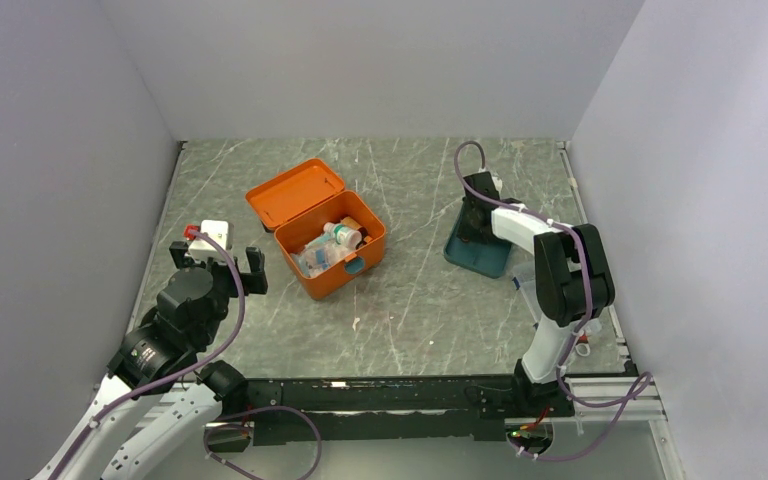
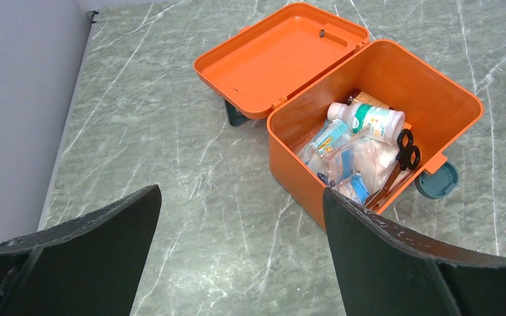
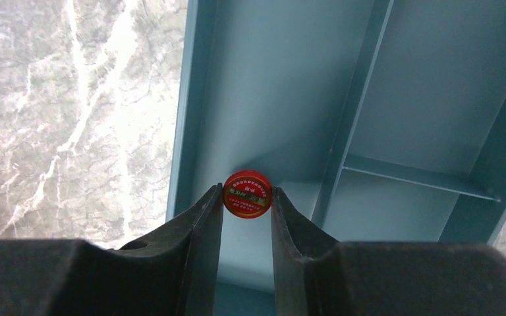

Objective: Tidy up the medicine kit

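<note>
- The medicine kit [image 1: 332,278] stands on the grey marbled worktop [image 1: 410,310], left of centre and turned at an angle, with its lid [image 1: 295,192] swung open behind it.
- Inside the kit, the left wrist view shows a white bottle [image 2: 369,120] with a green-and-white label lying on its side. Black-handled scissors [image 2: 405,150] sit by the right wall, and clear packets [image 2: 362,164] lie heaped under both.
- The kit's round teal latch [image 2: 437,181] sticks out from the front wall, low down.
- The left claw [image 1: 215,262] hangs near the worktop's left edge, apart from the kit. Its fingers [image 2: 105,230] are spread wide with nothing between them.
- A teal tray [image 1: 480,255] with dividers lies on the right side of the worktop, well apart from the kit.
- The right claw [image 1: 478,215] reaches down into that tray, its fingers [image 3: 204,224] closed narrow on a small round red tin [image 3: 247,195], touching it on both sides.
- The red tin is in the tray's long outer compartment [image 3: 263,79], beside the wall next to bare worktop. I cannot tell whether it rests on the tray floor or is lifted off it.
</note>
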You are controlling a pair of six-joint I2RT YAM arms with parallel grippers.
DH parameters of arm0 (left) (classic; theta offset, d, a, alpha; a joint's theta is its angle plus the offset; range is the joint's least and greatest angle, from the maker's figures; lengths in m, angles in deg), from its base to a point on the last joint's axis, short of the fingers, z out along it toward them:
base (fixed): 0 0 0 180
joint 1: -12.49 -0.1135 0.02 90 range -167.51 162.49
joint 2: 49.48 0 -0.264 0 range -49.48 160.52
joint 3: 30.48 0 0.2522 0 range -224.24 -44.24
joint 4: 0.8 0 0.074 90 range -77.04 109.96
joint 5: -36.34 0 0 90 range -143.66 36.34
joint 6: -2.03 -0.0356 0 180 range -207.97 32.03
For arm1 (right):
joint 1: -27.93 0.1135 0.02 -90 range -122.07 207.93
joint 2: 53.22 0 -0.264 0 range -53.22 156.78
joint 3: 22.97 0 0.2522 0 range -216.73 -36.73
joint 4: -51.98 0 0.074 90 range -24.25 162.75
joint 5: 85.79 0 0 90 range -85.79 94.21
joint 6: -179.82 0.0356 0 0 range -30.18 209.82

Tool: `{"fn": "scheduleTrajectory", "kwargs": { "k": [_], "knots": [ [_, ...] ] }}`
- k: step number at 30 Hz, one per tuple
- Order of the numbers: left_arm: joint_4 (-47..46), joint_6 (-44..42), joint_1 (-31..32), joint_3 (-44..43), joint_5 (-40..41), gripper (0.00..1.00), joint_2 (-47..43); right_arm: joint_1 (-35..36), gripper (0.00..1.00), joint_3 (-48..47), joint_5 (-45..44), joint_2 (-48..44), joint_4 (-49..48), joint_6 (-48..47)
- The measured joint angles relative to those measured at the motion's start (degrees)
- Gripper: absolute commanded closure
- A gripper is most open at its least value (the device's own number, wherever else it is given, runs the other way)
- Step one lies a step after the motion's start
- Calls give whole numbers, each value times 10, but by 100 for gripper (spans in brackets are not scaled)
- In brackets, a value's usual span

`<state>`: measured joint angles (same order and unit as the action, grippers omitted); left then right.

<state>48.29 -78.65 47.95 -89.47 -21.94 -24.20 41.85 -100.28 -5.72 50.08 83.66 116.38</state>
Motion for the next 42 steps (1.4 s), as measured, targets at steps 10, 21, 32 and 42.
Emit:
{"fn": "scheduleTrajectory", "kwargs": {
  "k": [10, 21, 32, 42],
  "knots": [
    [0, 0, 0, 0, 0, 1, 0, 0, 48, -13, -2, 0, 6, -8],
    [0, 0, 0, 0, 0, 1, 0, 0, 47, -30, -21, -65, 37, -20],
    [0, 0, 0, 0, -1, 1, 0, -10, 51, -11, -38, -92, 39, -19],
    [0, 0, 0, 0, -4, 1, 0, -28, 53, -4, -30, -42, 40, -14]
  ]
}}
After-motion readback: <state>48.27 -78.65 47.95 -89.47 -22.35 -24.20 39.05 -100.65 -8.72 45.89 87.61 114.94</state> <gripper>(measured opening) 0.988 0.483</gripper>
